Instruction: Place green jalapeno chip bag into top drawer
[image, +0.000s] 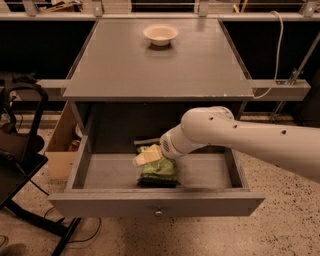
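Jaws: whether they stood open or closed on anything could not be told; their pale yellowish tip lay over the far end of the bag.
Gripper: the gripper (147, 156) was down inside the open drawer, left of its white wrist, at the bag's far left corner.
Green jalapeno chip bag: the green jalapeno chip bag (159, 171) lay flat on the drawer floor, about midway between left and right, its near edge close to the front panel and its far end under the gripper.
Top drawer: the top drawer (100, 204) was pulled well out toward the near side, its grey floor bare to the left and right of the bag.
Knob: a small round metal knob (159, 212) sat at the centre of the front panel, just nearer than the bag.
Arm: the white robot arm (250, 140) came in from the right and crossed over the drawer's right wall.
Cabinet top: the flat grey cabinet top (160, 70) stood above and beyond the drawer.
Bowl: a pale shallow bowl (160, 34) stood near the top's far edge, around the middle.
Cardboard box: a brown cardboard box (61, 145) stood on the floor just left of the cabinet.
Cable: a white cable (276, 45) hung down at the far right.
Floor: a speckled floor (285, 230) showed at the near right.
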